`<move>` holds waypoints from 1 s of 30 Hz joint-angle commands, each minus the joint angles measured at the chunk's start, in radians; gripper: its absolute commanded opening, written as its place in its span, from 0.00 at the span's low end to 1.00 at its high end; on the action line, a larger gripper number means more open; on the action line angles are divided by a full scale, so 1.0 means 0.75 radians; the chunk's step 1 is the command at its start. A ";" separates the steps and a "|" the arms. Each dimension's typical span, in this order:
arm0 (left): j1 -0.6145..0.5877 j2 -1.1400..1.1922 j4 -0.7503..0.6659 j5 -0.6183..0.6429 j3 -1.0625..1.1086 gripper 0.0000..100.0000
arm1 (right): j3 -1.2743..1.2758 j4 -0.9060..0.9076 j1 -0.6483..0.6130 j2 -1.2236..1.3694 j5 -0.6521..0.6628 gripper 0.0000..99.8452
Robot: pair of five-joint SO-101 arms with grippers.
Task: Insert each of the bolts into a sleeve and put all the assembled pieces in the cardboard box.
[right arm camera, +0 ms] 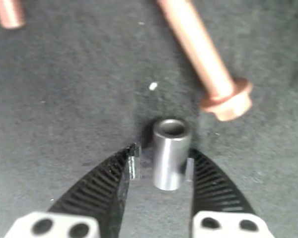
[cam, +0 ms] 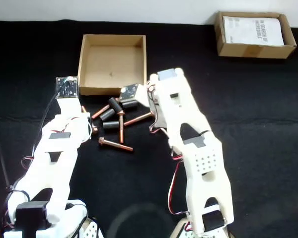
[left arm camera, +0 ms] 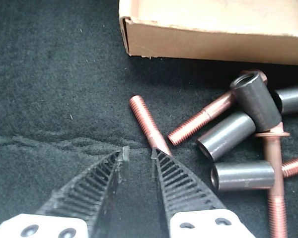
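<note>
**Right gripper straddled an upright sleeve while bolts lay loose beside the box**

The right gripper (right arm camera: 161, 163) stood with its fingers spread on either side of a grey sleeve (right arm camera: 170, 153). The sleeve stood on end on the black cloth (right arm camera: 64, 99) between them, its open bore facing up. A gap showed between the sleeve and one finger; whether the other finger touched it could not be told. Just beyond the fingertips lay a copper bolt (right arm camera: 203, 54), its flanged head nearest the sleeve but apart from it.

The left gripper (left arm camera: 139, 154) was also spread and held nothing. A threaded bolt (left arm camera: 145, 121) lay ahead of it, thread pointing away, with its nearer end at the tip of one finger. Out to that finger's side sat the loose pile (left arm camera: 238, 139). It included a tilted sleeve (left arm camera: 256, 99) propped on end, other sleeves lying flat, and bolts crossing among them. Farther ahead ran the wall of the cardboard box.

The high view gave the wider layout. The left arm (cam: 54, 158) and the right arm (cam: 188, 134) both pointed toward the cardboard box (cam: 81, 64), which sat open-topped just past the pile. The pile itself lay between the two arms' ends. A lone bolt (cam: 115, 144) rested apart from the pile, back toward the arms' bases. Well beyond the right arm's outer side sat a second cardboard box (cam: 223, 47) holding a printed sheet (cam: 252, 29).
</note>
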 commanded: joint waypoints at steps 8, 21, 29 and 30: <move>-0.003 -0.003 -0.012 -0.008 -0.054 0.09 | -0.015 -0.089 -0.064 0.019 -0.006 0.19; -0.003 0.003 0.010 -0.010 -0.075 0.09 | -0.009 -0.116 -0.048 0.019 -0.010 0.01; -0.003 0.083 0.016 -0.010 -0.126 0.09 | -0.136 -0.013 0.011 -0.073 -0.121 0.01; -0.003 0.091 0.016 -0.010 -0.126 0.09 | -0.179 0.026 0.017 -0.103 -0.143 0.01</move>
